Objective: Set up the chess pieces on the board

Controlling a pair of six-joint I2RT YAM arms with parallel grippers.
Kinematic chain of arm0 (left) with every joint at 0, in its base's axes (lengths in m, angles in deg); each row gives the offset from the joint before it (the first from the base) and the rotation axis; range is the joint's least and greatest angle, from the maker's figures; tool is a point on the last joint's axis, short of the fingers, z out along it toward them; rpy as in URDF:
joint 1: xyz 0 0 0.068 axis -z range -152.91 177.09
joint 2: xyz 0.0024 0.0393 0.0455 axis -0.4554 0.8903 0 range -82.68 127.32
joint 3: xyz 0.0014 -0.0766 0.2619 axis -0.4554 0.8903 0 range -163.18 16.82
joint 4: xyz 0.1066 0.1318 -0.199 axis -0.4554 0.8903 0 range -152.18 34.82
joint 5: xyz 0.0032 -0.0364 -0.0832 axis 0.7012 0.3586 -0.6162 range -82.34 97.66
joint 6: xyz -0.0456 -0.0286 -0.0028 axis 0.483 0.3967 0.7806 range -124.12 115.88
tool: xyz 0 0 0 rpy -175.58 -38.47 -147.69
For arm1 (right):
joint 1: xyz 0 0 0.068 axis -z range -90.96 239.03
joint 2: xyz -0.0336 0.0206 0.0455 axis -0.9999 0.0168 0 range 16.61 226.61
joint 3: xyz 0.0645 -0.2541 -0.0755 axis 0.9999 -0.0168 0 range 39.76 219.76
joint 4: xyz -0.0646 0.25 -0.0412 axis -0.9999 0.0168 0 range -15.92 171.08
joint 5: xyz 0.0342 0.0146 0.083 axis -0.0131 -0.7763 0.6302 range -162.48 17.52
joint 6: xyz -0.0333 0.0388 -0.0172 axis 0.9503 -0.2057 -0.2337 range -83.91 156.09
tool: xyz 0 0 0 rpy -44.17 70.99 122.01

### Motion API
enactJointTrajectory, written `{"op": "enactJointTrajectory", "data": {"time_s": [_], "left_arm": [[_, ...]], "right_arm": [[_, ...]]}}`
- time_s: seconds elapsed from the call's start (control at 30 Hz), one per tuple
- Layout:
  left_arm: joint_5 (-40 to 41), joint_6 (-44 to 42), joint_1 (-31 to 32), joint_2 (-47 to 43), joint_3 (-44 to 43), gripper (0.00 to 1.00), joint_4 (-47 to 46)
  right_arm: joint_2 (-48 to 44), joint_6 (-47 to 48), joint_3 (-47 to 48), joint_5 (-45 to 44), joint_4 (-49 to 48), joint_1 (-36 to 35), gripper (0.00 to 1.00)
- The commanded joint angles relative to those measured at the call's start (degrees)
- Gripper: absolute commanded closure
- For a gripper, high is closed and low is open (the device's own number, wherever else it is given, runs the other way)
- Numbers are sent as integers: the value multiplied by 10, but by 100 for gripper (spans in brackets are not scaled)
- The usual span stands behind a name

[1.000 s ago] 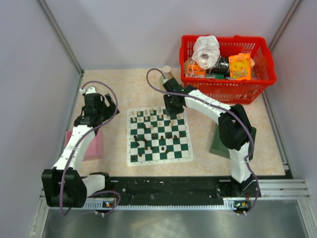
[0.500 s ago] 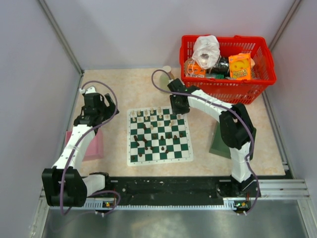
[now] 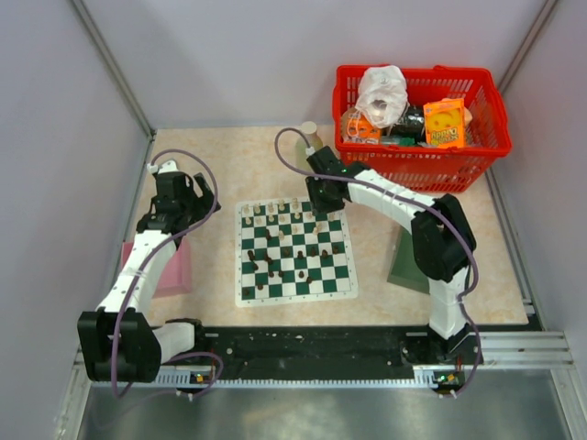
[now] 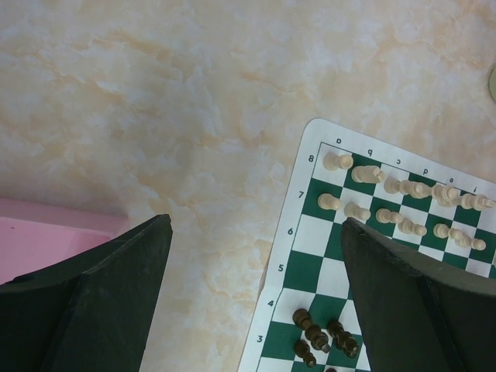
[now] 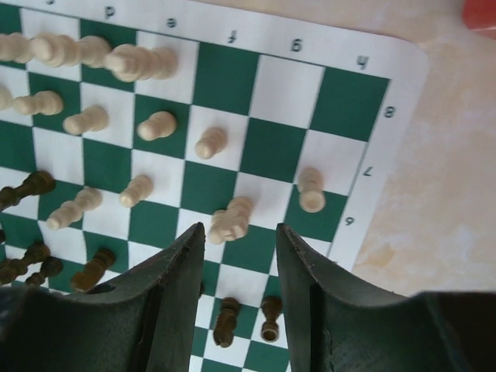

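Note:
The green and white board (image 3: 341,271) lies mid-table, with cream pieces (image 3: 271,212) along its far rows and dark pieces (image 3: 275,264) scattered over the middle. My right gripper (image 3: 318,205) hovers open and empty over the board's far right part. In the right wrist view its fingertips (image 5: 188,246) flank a tipped cream piece (image 5: 231,219) just ahead of the gripper (image 5: 237,234). Two dark pieces (image 5: 226,319) stand between the fingers below. My left gripper (image 3: 188,209) is wide open and empty left of the board (image 4: 301,271).
A red basket (image 3: 486,147) full of packets stands at the back right. A dark green tray (image 3: 404,266) lies right of the board under the right arm. A pink flat object (image 3: 174,268) lies at the left. A small cream-topped cylinder (image 3: 309,130) stands behind the board.
My right gripper swung slightly right over the board's far edge, then back left. The left arm has not moved.

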Motion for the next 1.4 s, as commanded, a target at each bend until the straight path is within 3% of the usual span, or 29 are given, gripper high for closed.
{"op": "enactJointTrajectory", "data": {"time_s": [0.0, 0.5, 1.37], "left_arm": [[0, -6, -5, -7, -18, 5, -9], [23, -3, -6, -29, -4, 5, -5], [24, -4, -27, -46, 10, 4, -6]], "right_arm": [[-21, -4, 31, 16, -29, -38, 57], [54, 12, 121, 48, -29, -114, 60], [133, 29, 179, 60, 5, -132, 66]]}}
